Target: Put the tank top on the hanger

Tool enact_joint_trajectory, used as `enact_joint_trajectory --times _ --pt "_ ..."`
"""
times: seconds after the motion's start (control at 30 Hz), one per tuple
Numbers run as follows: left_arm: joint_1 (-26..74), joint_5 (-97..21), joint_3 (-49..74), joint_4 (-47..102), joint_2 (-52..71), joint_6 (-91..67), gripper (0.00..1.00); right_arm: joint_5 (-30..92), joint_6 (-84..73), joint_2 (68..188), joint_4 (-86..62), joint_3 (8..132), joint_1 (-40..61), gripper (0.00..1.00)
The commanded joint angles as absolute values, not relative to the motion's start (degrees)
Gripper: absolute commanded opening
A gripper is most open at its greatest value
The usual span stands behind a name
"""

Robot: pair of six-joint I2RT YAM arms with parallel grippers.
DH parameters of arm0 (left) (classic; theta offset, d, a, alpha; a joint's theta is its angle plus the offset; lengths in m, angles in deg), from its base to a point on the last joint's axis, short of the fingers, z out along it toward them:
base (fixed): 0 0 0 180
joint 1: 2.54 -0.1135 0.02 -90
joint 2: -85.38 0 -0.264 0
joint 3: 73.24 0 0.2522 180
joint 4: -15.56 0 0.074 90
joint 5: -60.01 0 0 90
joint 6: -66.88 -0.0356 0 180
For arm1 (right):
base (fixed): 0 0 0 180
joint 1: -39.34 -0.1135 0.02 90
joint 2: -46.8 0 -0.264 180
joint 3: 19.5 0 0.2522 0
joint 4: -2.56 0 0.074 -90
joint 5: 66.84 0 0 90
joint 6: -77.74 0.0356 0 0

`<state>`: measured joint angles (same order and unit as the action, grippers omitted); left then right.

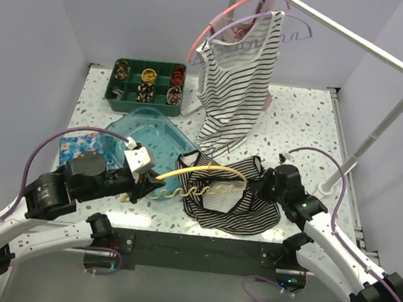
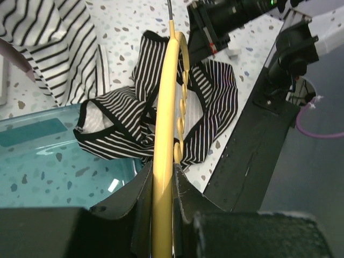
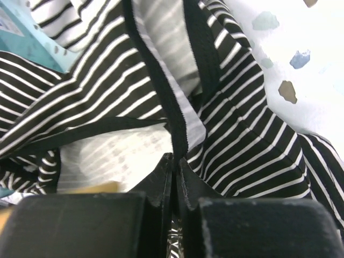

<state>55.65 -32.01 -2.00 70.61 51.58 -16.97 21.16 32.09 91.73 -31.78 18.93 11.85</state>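
The black tank top with thin white stripes (image 1: 233, 203) lies bunched on the table near the front edge. The yellow hanger (image 1: 197, 178) is held in the air above it; it also shows in the left wrist view (image 2: 166, 123). My left gripper (image 1: 143, 181) is shut on the hanger's left end (image 2: 161, 215). My right gripper (image 1: 253, 188) is shut on a black-edged strap of the tank top (image 3: 172, 115), at the garment's right side. The tank top also shows in the left wrist view (image 2: 215, 102).
A mostly white striped tank top (image 1: 236, 90) hangs on a lilac hanger (image 1: 231, 29) from the white rack (image 1: 355, 41), with a pink hanger behind. A teal tray (image 1: 146, 128), a green compartment box (image 1: 147, 83) and a blue packet (image 1: 80, 146) stand at the left.
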Motion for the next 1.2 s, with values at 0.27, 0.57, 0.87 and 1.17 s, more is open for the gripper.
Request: enact_joint_trajectory --times 0.27,0.57,0.87,1.17 --pt "55.5 -31.9 -3.0 67.6 50.6 -20.1 0.00 22.6 31.2 87.8 -35.8 25.2 11.7 0.00" --pt "55.6 -33.2 -5.8 60.9 49.8 -17.8 0.00 26.1 31.2 85.6 -37.7 30.6 11.7 0.00" --pt "55.5 -33.3 -11.7 53.9 52.2 -12.8 0.00 29.3 33.3 87.2 -32.3 32.6 11.7 0.00" --pt "55.5 -32.7 -18.2 48.3 57.7 -7.3 0.00 30.8 34.0 88.3 -29.6 34.3 11.7 0.00"
